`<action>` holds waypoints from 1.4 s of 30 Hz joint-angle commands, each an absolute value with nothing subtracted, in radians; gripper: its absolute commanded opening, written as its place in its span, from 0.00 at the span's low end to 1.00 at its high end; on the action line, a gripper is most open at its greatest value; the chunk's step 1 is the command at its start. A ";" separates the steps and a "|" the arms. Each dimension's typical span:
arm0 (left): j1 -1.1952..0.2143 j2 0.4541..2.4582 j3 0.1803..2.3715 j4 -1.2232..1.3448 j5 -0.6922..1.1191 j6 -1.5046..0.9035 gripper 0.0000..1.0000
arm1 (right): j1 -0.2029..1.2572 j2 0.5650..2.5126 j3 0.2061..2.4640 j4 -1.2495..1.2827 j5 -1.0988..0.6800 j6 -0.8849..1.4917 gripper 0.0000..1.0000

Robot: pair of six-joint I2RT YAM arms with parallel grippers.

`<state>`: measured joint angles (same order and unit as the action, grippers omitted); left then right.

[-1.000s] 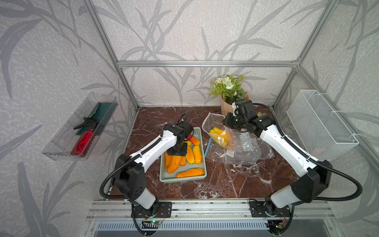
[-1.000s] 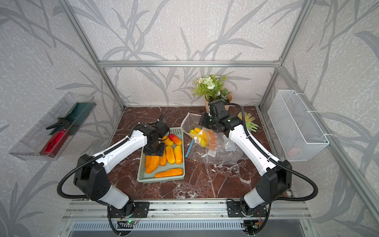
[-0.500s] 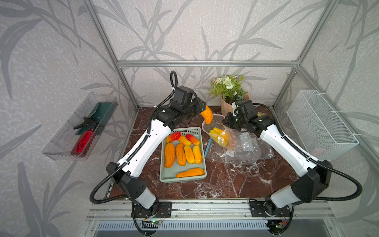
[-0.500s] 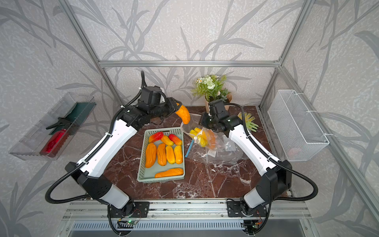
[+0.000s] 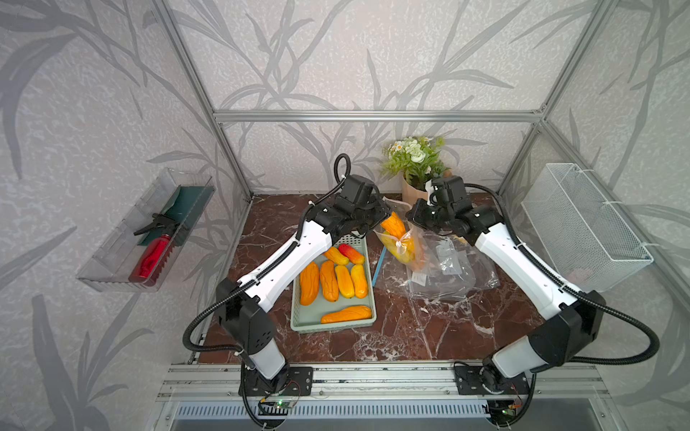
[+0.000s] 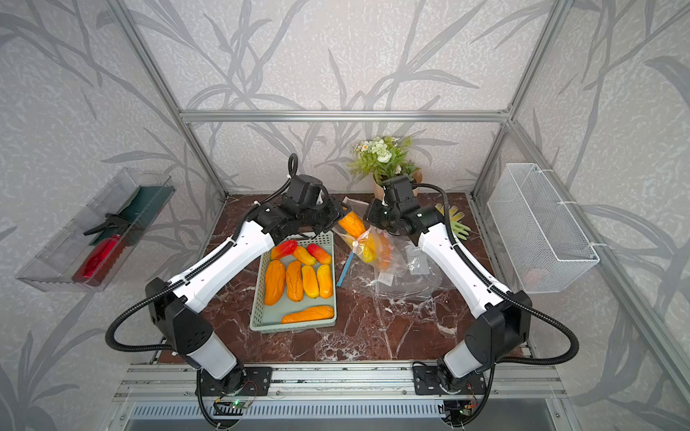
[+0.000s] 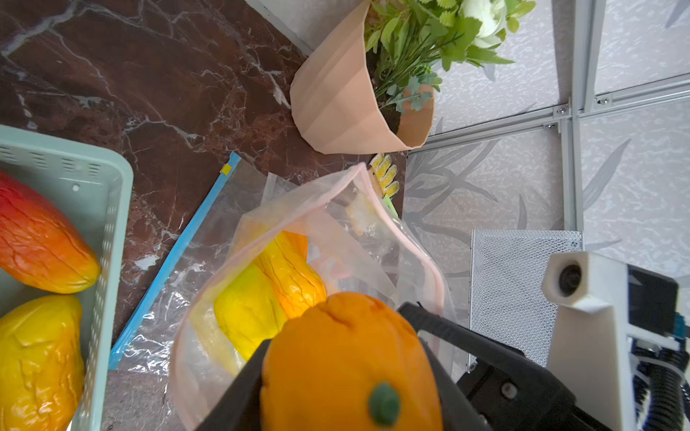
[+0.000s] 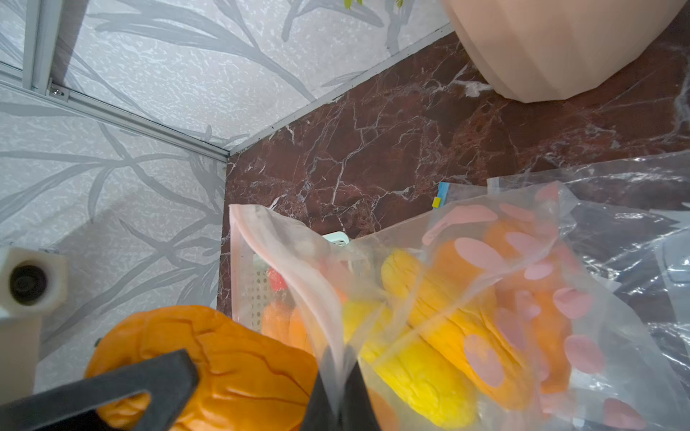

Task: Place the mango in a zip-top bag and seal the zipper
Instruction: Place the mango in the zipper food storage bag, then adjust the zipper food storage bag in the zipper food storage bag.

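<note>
Bright, even light; soft shadows; wrist-view foregrounds blurred.

Left arm (image 5: pixel 283 261) and right arm (image 5: pixel 522 261) match: white link shells, black joint housings, black wrists. A black ribbed cable (image 5: pixel 185 336) loops from each shoulder. Black base plates (image 5: pixel 298 380) sit bolted on a silver rail (image 5: pixel 373 380) at the near edge. The left end effector (image 7: pixel 334 326) has flat black fingers (image 7: pixel 448 330); a white camera block (image 7: pixel 582 283) tops the right wrist.
</note>
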<state>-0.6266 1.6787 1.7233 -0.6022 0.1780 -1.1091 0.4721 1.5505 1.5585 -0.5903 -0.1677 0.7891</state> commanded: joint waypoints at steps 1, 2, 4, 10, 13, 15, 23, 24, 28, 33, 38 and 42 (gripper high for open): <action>-0.625 1.744 1.824 -0.725 0.238 -1.126 0.24 | 0.472 1.564 1.598 -0.567 -0.200 0.770 0.00; -0.627 1.770 1.862 -0.767 0.251 -1.122 0.28 | 0.472 1.566 1.600 -0.567 -0.205 0.759 0.00; -0.627 1.818 1.950 -0.848 0.266 -1.103 0.44 | 0.471 1.567 1.603 -0.571 -0.213 0.740 0.00; -0.629 1.869 2.194 -1.076 0.193 -1.009 0.76 | 0.472 1.569 1.618 -0.613 -0.222 0.674 0.00; -0.630 1.872 2.248 -1.175 0.170 -0.978 0.89 | 0.472 1.569 1.631 -0.629 -0.224 0.644 0.00; -0.628 1.880 2.270 -1.241 0.166 -0.963 0.89 | 0.472 1.576 1.644 -0.644 -0.230 0.603 0.00; -0.626 1.760 2.143 -1.304 0.129 -0.918 0.74 | 0.466 1.611 1.712 -0.674 -0.250 0.562 0.00; -0.622 1.744 2.106 -1.295 0.146 -0.937 0.74 | 0.466 1.617 1.720 -0.676 -0.256 0.556 0.00; -0.618 1.689 1.938 -1.103 0.217 -1.048 0.74 | 0.468 1.643 1.742 -0.682 -0.300 0.541 0.00; -0.612 1.751 1.966 -1.010 0.230 -1.098 0.72 | 0.475 1.650 1.742 -0.693 -0.329 0.522 0.00; -0.616 1.779 1.945 -0.963 0.310 -1.125 0.54 | 0.477 1.662 1.756 -0.706 -0.356 0.500 0.00; -0.618 1.783 1.932 -0.947 0.357 -1.138 0.47 | 0.479 1.668 1.779 -0.719 -0.368 0.482 0.00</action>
